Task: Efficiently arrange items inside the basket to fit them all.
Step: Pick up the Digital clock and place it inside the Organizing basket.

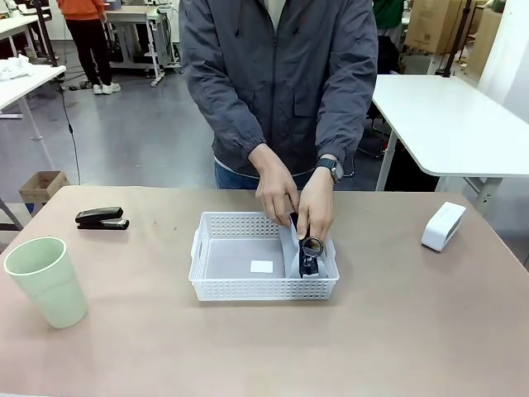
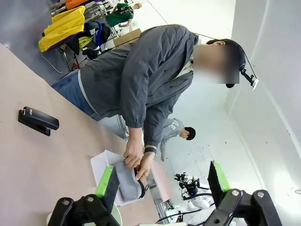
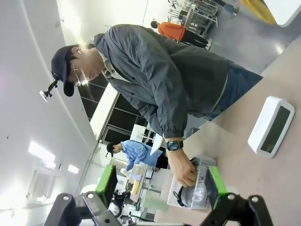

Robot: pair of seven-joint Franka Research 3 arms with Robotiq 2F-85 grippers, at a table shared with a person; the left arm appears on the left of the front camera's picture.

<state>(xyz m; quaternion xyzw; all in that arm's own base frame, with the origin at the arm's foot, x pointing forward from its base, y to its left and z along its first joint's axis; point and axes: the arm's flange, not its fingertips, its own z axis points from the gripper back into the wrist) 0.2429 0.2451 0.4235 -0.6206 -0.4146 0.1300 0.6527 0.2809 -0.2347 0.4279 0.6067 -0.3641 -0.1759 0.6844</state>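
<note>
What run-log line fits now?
person's hands: holding pouch in basket | stapler, cup, block: on table | left gripper: open | right gripper: open

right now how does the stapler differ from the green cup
The stapler is black; the cup is pale green. The stapler lies flat and low; the cup stands upright and taller, mouth up. The stapler sits farther across the table, toward the person; the cup is nearer the robot's side. Both are on the table left of the basket, outside it.

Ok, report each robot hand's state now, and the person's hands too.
Left hand: open, empty.
Right hand: open, empty.
Person's hands: holding grey pouch in basket.
</note>
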